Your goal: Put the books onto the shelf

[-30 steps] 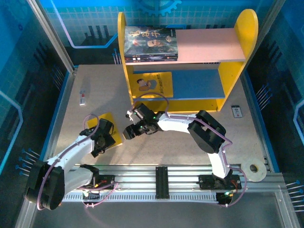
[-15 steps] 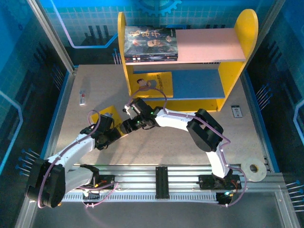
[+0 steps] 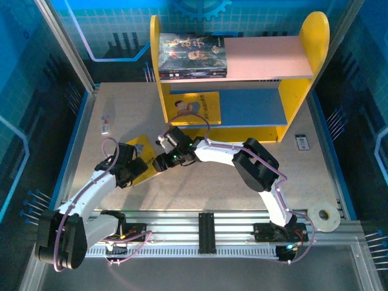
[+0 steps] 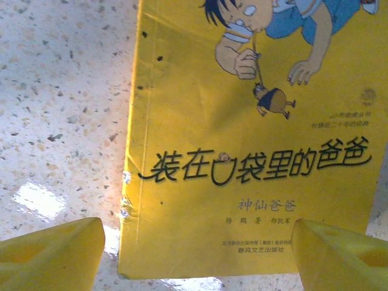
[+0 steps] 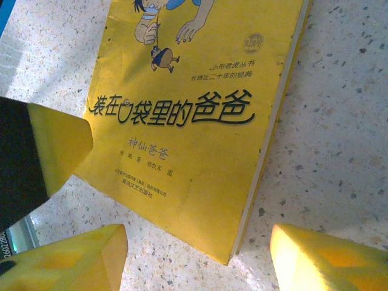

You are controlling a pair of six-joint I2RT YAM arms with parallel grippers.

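Right now the left gripper [image 4: 197, 245] hangs wide open. Its two yellow fingertips [image 4: 54, 251] are spread to either side of the near edge of a yellow book [image 4: 254, 121], and nothing is held between them. The right gripper [image 5: 199, 242] is released as well, its pads [image 5: 327, 260] straddling a corner of that same cover. Whether any fingertip actually touches the paper I cannot tell.

The book lies flat on the table [image 3: 200, 194], out in front of the shelf [image 3: 314, 42] toward its left panel, and apart from it. On the shelf's pink upper board [image 3: 267, 57] the dark books [image 3: 193, 56] sit at the left end. On the blue lower board [image 3: 251, 106] beneath them lies a second yellow book [image 3: 197, 109].

So I would say the job is well along, and the step in hand is picking up the one loose copy I can see. A thin paperback flat on a hard top gives little to bite. The next move, I reckon, calls for one claw to pin or nudge the cover while the other works a finger under an edge, closes on it and carries it to a free stretch of board.
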